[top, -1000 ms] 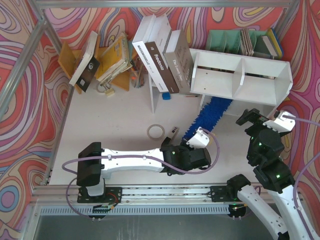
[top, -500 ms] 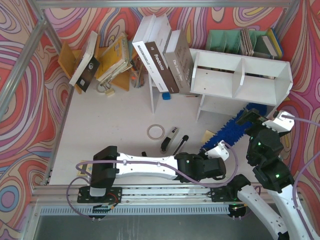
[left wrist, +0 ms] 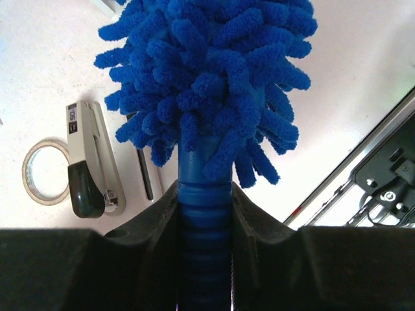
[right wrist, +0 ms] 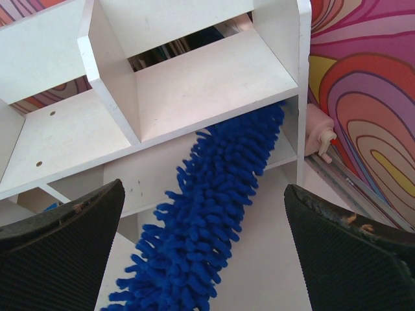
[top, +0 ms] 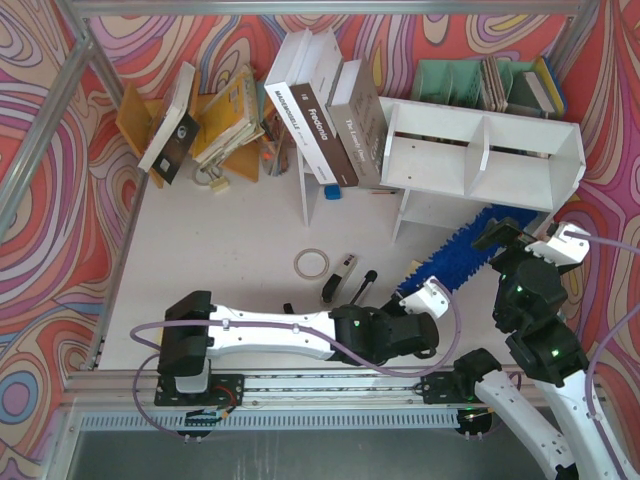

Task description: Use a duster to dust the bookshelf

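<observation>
Reaching across the lower middle of the overhead view, the left arm carries the duster. It slants up and right over the worktop, and its tip goes under the lower edge of the bookshelf at right. The right arm hangs just beside that fluffy head, and a stapler and tape ring lie left of the handle. At the bottom centre of the left wrist view, the left fingers are clenched on the ribbed blue handle, with the head filling the top of the frame. In the right wrist view, the right fingers stand wide apart and grasp nothing. Between them in the frame the duster runs up into the lowest right compartment, close by the end panel, and a small pink bottle sits just outside it. Whether the fibres press on the board I cannot tell. A sideways sweep from here could jam the tip against the panel or a divider and shove the shelf, twist the handle in its grip, or drag the head into the nearby right arm.
</observation>
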Robot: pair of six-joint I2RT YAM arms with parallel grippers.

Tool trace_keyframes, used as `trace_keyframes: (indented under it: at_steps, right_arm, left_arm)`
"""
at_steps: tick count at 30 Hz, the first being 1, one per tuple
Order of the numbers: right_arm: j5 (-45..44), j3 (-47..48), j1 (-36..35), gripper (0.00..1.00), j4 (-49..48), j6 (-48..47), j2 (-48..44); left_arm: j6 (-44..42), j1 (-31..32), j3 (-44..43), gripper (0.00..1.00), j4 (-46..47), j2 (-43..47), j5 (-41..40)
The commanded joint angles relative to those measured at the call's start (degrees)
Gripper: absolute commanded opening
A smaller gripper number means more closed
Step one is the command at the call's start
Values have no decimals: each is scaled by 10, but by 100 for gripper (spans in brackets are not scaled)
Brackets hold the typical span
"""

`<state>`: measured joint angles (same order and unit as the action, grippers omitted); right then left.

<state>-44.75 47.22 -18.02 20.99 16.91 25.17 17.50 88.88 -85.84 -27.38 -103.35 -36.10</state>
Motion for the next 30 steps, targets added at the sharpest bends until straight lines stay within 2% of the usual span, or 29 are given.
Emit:
trace_keyframes:
  at_steps: [1, 8, 17, 23, 30]
  right_arm:
    - [-4, -4, 0, 99, -13, -5, -9]
    - [-1, -5, 0, 99, -16, -6, -8]
    - [-2, -5, 0, 99, -18, -8, -10]
    - [0, -5, 0, 99, -19, -8, -5]
    - [-1, -6, 0, 99, -19, -8, -4]
  left_arm:
    - [-15, 3, 18, 0, 82, 45, -29]
    - [-23, 4, 15, 0, 100, 51, -8]
    - [8, 1, 15, 0, 39, 6, 2]
    - [42, -15, 36, 0, 25, -1, 15]
    - [38, -19, 20, 0, 13, -5, -2]
